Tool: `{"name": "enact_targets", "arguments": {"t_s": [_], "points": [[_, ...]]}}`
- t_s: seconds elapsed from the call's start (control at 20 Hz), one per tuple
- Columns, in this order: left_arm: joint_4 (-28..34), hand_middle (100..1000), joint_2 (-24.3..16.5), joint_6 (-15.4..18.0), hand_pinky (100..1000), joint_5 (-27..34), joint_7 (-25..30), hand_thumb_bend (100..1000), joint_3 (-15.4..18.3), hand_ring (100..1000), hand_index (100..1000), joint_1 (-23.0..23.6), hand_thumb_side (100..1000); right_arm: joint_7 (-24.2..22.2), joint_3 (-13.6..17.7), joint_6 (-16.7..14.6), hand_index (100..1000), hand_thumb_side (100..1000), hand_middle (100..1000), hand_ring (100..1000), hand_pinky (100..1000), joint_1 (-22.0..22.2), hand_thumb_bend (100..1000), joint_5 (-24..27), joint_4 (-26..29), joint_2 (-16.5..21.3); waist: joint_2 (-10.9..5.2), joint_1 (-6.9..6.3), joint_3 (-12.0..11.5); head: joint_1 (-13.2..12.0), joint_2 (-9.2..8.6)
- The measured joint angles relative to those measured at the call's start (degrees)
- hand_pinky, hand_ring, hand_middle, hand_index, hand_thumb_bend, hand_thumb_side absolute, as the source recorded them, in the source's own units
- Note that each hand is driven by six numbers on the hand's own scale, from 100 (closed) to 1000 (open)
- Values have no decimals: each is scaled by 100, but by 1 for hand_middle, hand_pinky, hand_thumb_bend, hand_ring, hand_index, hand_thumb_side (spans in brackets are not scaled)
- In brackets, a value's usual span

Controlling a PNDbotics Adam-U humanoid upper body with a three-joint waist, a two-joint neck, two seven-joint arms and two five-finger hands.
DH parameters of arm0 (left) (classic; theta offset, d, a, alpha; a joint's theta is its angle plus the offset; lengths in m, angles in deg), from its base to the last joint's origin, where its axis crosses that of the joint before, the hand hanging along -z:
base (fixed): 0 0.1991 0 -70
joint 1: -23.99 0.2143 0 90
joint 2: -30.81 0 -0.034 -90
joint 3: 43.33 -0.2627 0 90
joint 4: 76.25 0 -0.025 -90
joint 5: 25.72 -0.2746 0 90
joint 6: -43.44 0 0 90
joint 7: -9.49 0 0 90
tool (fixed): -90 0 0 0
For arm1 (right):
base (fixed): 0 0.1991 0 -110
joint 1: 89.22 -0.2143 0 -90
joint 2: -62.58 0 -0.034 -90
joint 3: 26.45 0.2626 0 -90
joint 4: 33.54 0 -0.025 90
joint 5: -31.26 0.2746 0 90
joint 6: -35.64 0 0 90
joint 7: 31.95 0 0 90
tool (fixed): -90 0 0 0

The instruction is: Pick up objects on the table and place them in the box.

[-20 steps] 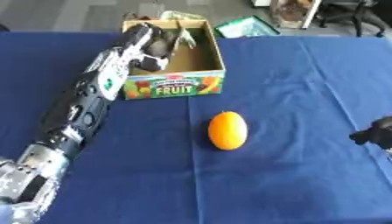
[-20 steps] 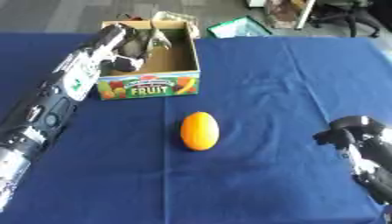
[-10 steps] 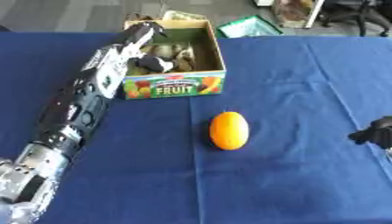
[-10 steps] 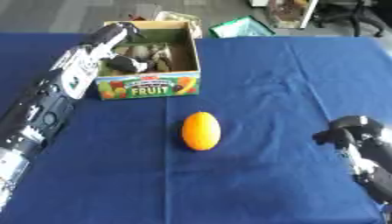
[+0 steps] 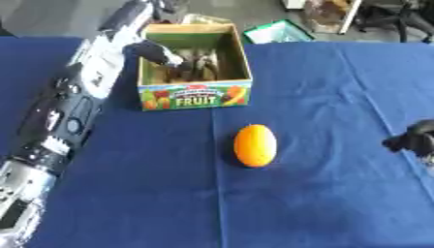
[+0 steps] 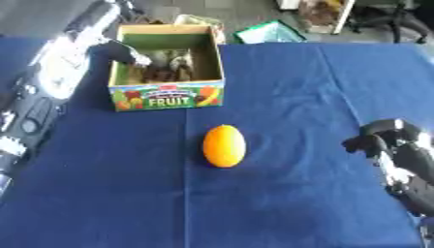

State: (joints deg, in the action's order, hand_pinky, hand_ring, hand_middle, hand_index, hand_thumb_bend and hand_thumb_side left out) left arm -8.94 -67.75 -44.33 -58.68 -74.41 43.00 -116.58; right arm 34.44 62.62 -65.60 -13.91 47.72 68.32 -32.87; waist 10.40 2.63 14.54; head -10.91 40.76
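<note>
Blue tabletop point(image 5: 339, 97) carries the fruit box point(image 5: 193, 94) at the far side, the left hand point(image 5: 157, 52) over it, fingers spread open, holding nothing. Right hand point(image 6: 392, 143) is raised above the table, fingers bent. Orange point(image 5: 255, 145) lies mid-table, untouched.

Orange oval fruit point(image 5: 255, 145): lies on its side on the blue cloth, near the open fruit-printed cardboard box point(image 5: 196, 95), not touching.

Blue-clothed table point(image 5: 322, 87), grey floor point(image 5: 59, 19) and chair legs point(image 6: 386, 22) beyond
</note>
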Motion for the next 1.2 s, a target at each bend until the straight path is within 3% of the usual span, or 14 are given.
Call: {"name": "enact_targets", "arguments": {"t_s": [0.1, 0.2, 0.35, 0.55, 0.65, 0.75, 1.0, 1.2], "points": [[503, 702, -74, 10, 703, 555, -49, 731, -5, 704, 780, 254, 314, -87, -92, -117, 655, 178, 432, 525, 648, -265, 100, 62, -10, 191, -20, -9, -92, 67, 6], [1216, 690, -275, 9, 695, 1280, -51, 747, -4, 692, 775, 769, 320, -226, -242, -280, 667, 173, 446, 531, 652, -697, 100, 149, -66, 470, -51, -8, -235, 152, 11], [2284, 676, -520, -121, 683, 2282, -3, 679, 17, 679, 768, 1479, 325, -540, -511, -586, 689, 171, 470, 556, 664, -1160, 100, 184, -292, 796, -56, -25, -342, 251, 28], [3348, 666, -581, -345, 678, 3193, 44, 666, 151, 673, 762, 2254, 332, -1123, -849, -1069, 730, 188, 529, 625, 700, -1647, 100, 110, -784, 993, -64, -37, -481, 365, 30], [3707, 662, -575, -435, 676, 3421, 45, 662, 221, 669, 761, 2499, 331, -1445, -994, -1332, 758, 220, 579, 680, 727, -1837, 122, -23, -1063, 1010, -77, -38, -537, 404, 35], [3960, 661, -565, -508, 676, 3556, 33, 661, 281, 669, 760, 2658, 331, -1656, -1135, -1496, 786, 262, 637, 745, 764, -2000, 203, -184, -1345, 1010, -86, -38, -568, 428, 36], [4255, 657, -458, -629, 674, 3690, 0, 650, 359, 665, 758, 2834, 330, -1675, -1455, -1477, 825, 331, 743, 843, 828, -2282, 385, -741, -2038, 928, -88, -41, -600, 472, 36], [4280, 654, -378, -684, 672, 3697, 29, 640, 386, 661, 758, 2855, 338, -1521, -1613, -1631, 830, 334, 750, 857, 845, -2390, 421, -1281, -2558, 690, -88, -54, -603, 507, 36]]}}
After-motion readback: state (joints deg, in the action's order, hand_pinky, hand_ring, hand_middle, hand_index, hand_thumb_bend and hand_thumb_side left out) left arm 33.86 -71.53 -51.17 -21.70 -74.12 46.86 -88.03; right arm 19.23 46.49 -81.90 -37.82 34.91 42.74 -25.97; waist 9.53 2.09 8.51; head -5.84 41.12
